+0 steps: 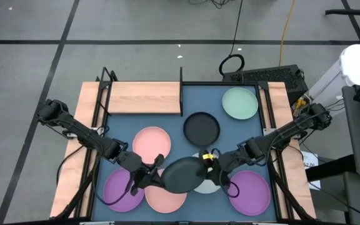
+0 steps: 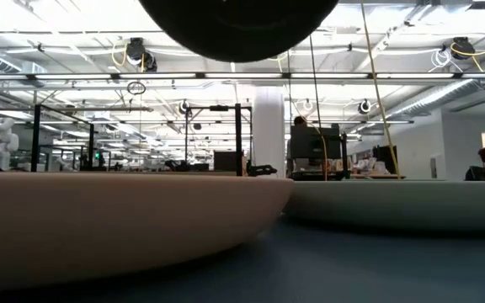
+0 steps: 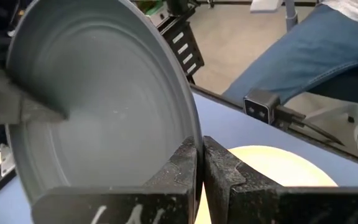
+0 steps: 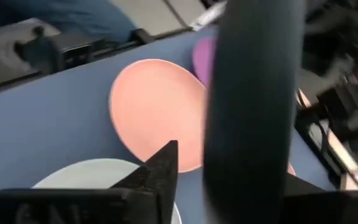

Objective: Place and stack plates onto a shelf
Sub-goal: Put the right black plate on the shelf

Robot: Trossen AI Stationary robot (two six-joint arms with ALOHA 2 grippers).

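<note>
While airborne, one black plate (image 1: 183, 175); seven flat.

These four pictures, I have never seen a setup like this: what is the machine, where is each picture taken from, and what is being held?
Two dark robot arms work at a table covered by a blue-grey mat. One picture looks straight down, one looks level across the tabletop, and one comes from each arm's wrist.

From above, a black plate is lifted between both arms. The left gripper is shut on its rim; its wrist picture shows the fingers pinching the edge. The right gripper is at the opposite edge, jaws apart.

On the mat lie another black plate, a green plate, two pink plates, two purple plates and a white plate. The wooden shelf holds none.
</note>
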